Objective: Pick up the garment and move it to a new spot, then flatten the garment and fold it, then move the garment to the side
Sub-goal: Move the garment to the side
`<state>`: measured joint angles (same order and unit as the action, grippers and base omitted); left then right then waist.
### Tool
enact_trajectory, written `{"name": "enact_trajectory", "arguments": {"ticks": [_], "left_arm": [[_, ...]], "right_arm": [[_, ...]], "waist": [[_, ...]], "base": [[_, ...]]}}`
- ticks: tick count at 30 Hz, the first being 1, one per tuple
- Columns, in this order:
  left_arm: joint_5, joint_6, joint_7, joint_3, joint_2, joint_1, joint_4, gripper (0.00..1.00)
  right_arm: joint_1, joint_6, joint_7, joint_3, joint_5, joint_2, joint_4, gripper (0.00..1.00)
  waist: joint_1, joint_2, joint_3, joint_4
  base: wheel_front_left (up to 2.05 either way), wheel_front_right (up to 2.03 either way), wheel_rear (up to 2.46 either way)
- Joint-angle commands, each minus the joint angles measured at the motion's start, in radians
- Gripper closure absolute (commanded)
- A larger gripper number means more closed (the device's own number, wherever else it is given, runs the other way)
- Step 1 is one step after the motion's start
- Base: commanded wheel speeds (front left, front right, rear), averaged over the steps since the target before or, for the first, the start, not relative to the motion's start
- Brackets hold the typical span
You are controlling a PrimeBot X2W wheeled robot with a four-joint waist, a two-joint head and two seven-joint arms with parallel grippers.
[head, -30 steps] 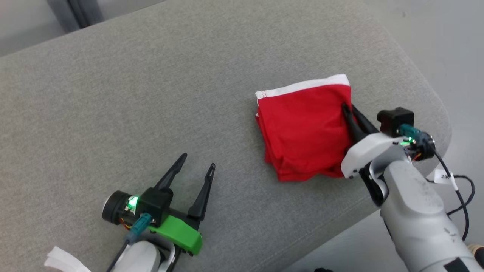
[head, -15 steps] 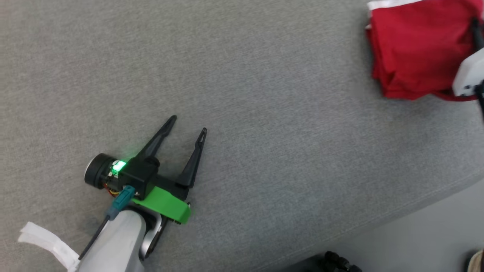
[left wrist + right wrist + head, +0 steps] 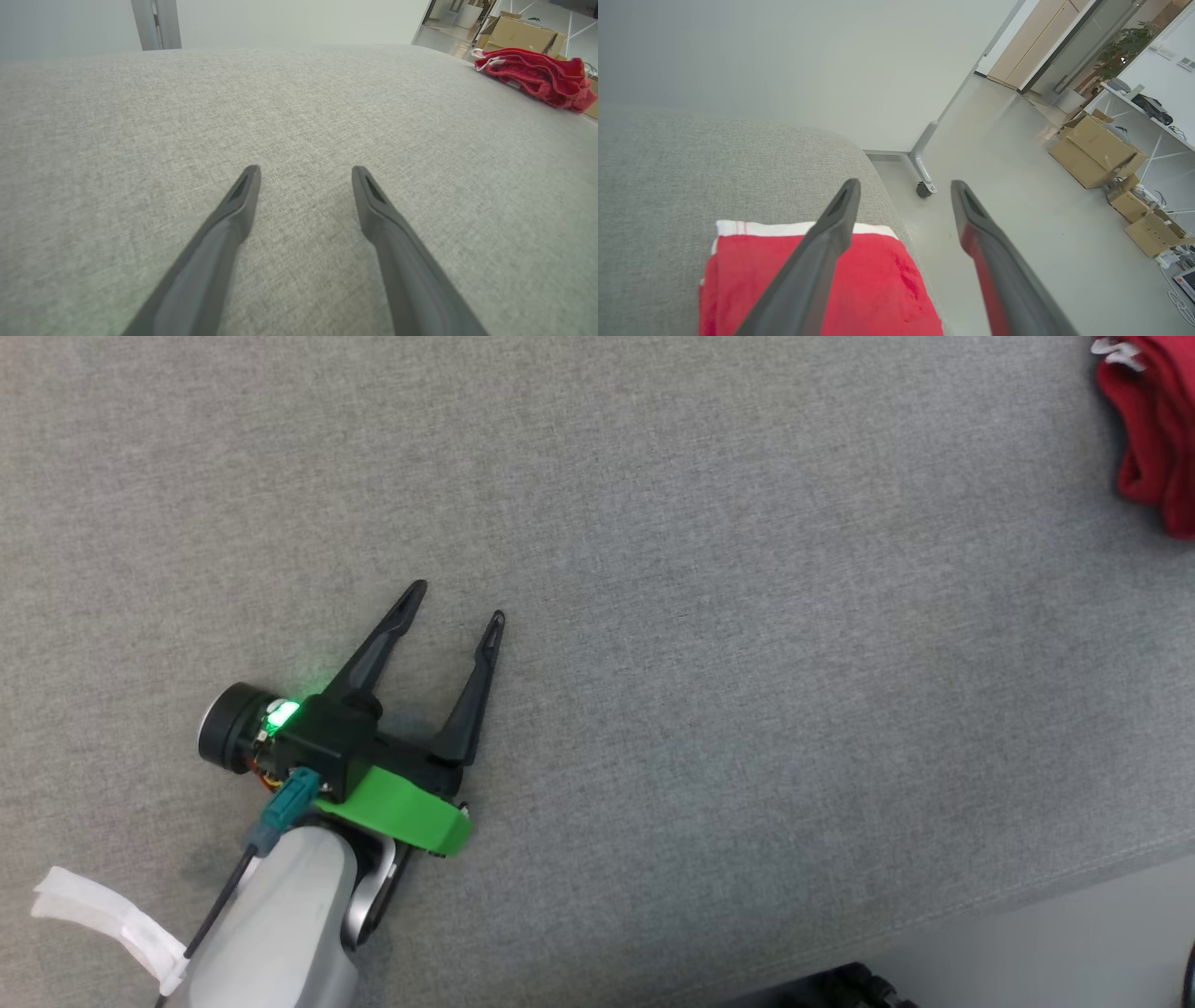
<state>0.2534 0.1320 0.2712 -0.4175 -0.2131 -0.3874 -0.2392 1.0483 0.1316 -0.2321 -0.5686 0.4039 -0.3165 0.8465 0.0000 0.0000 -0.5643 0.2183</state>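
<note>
The garment (image 3: 1153, 439) is red with a white band, folded into a small stack near the right end of the grey cushioned surface (image 3: 653, 569). The left wrist view shows the garment (image 3: 537, 77) far off at the upper right. My left gripper (image 3: 455, 602) rests open on the cushion at the lower left, with nothing between its fingers (image 3: 238, 205). My right gripper (image 3: 903, 186) stands open above the garment (image 3: 873, 289), its fingers apart and holding nothing, at the cushion's right edge.
The cushion's front edge (image 3: 1027, 896) runs across the lower right, with pale floor beyond. In the right wrist view the floor holds a caster leg (image 3: 923, 172) and cardboard boxes (image 3: 1097, 149). A white tag (image 3: 103, 919) hangs by my left forearm.
The head camera has swung left, so the garment has slid to the picture's upper right corner. My right gripper, shut on the garment's edge a second ago, has opened and let go.
</note>
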Motion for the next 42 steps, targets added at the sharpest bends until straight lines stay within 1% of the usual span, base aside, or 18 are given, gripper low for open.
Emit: {"name": "enact_trajectory", "arguments": {"ticks": [1,3,5,8,10,13,16,20,25,33,42], "left_arm": [[0.014,-0.003,-0.013,0.026,-0.025,0.033,-0.050,0.00],[0.013,-0.003,-0.010,0.036,-0.015,0.045,-0.048,0.00],[0.010,-0.002,-0.010,0.054,-0.003,0.055,-0.050,0.00],[0.006,-0.002,-0.008,0.089,0.015,0.070,-0.055,0.00],[0.001,-0.002,-0.008,0.121,0.031,0.081,-0.057,0.00],[-0.008,-0.002,-0.007,0.165,0.051,0.096,-0.065,0.00],[-0.017,-0.002,-0.007,0.213,0.067,0.114,-0.070,0.00],[-0.027,-0.002,-0.007,0.257,0.083,0.135,-0.076,0.00],[-0.044,-0.002,-0.007,0.302,0.101,0.164,-0.089,0.00],[-0.048,-0.002,-0.007,0.368,0.130,0.216,-0.119,0.00],[-0.055,-0.002,-0.007,0.407,0.150,0.283,-0.141,0.00]], "right_arm": [[0.004,-0.002,-0.015,-0.011,0.011,0.025,-0.020,0.00],[0.003,-0.002,-0.027,-0.013,0.002,0.067,-0.051,0.00],[-0.006,-0.002,-0.033,0.016,-0.019,0.112,-0.081,0.00],[-0.036,-0.002,-0.033,0.093,-0.085,0.163,-0.163,0.00],[-0.088,-0.002,-0.033,0.160,-0.150,0.196,-0.218,0.00],[-0.146,-0.002,-0.034,0.233,-0.246,0.221,-0.305,0.00],[-0.237,-0.002,-0.033,0.300,-0.327,0.236,-0.367,0.00],[-0.338,-0.002,-0.034,0.376,-0.395,0.251,-0.401,0.00],[-0.473,-0.002,-0.034,0.446,-0.451,0.260,-0.380,0.00],[-0.632,-0.002,-0.034,0.498,-0.543,0.262,-0.387,0.00],[-0.740,-0.002,-0.034,0.511,-0.592,0.264,-0.402,0.00]], "waist": [[0.0000,0.0000,0.020,-0.001],[0.0000,0.0000,0.041,0.000],[0.0000,0.0000,0.066,-0.001],[0.0000,0.0000,0.106,-0.005],[0.0000,0.0000,0.139,-0.012],[0.0000,0.0000,0.180,-0.028],[0.0000,0.0000,0.221,-0.046],[0.0000,0.0000,0.269,-0.066],[0.0000,0.0000,0.325,-0.098],[0.0000,0.0000,0.383,-0.141],[0.0000,0.0000,0.453,-0.164]], "base": [[0.00,0.00,0.00],[0.00,0.00,0.00],[0.00,0.00,0.00],[0.00,0.00,0.00],[0.00,0.00,0.00],[0.00,0.00,0.00],[0.00,0.00,0.00],[0.00,0.00,0.00],[0.00,0.00,0.00],[0.00,0.00,0.00],[0.00,0.00,0.00]]}}
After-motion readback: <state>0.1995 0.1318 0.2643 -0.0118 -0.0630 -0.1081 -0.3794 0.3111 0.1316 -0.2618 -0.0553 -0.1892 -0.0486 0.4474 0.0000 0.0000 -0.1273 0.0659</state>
